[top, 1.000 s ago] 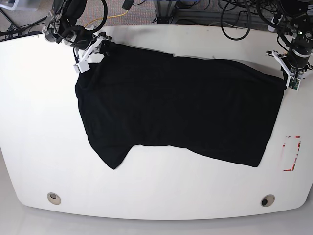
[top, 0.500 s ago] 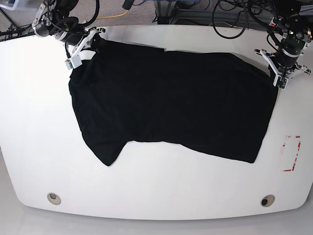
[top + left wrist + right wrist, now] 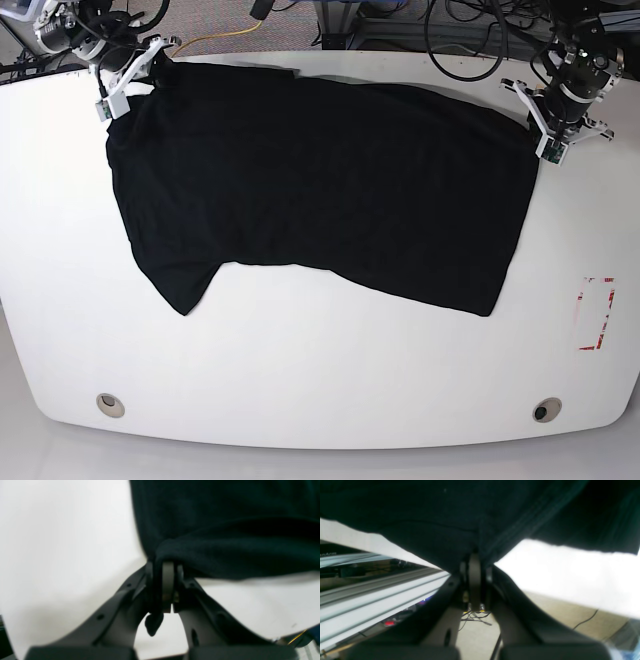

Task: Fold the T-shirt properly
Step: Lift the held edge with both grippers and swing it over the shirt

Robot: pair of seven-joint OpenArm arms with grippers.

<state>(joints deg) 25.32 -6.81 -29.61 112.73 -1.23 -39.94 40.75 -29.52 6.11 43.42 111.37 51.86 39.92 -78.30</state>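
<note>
I have the T-shirt [image 3: 320,190] spread along the back edge of the worktop [image 3: 320,390], 1 sleeve trailing toward the front-left. The left gripper [image 3: 165,590] is clamped on the cloth's back-right corner, and the right gripper [image 3: 475,585] is pinched tight on the back-left corner, just past the worktop's edge. I judge this is the flattening stage: 0 folds made, every fold left.

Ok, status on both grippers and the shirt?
Left gripper and right gripper both shut on T-shirt corners. Shirt spread, back edge held up off table. Nothing in the way.
</note>
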